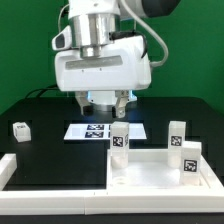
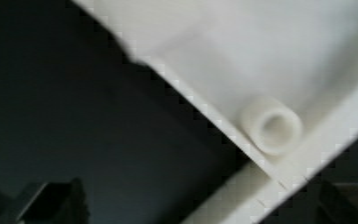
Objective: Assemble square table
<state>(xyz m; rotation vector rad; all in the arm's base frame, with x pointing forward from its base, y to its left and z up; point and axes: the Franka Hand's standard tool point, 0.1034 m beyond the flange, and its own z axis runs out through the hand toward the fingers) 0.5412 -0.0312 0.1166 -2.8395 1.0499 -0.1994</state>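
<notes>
The square table's white top (image 1: 150, 172) lies at the exterior view's lower right. Three white tagged legs stand upright on it, one at a corner towards the exterior view's left (image 1: 119, 140) and two towards the right (image 1: 176, 133) (image 1: 189, 160). Another leg (image 1: 20, 129) lies loose on the black table at the left. My gripper (image 1: 107, 102) hangs open above the top's front left corner, with nothing between its fingers. In the wrist view the top's rim (image 2: 247, 185) and a round corner socket (image 2: 274, 127) show, with my gripper (image 2: 202, 205) open and its dark fingers (image 2: 51, 200) apart from the top.
The marker board (image 1: 97, 131) lies flat on the black table farther back than the gripper. A long white border rail (image 1: 45, 178) runs along the front left. A green wall stands behind.
</notes>
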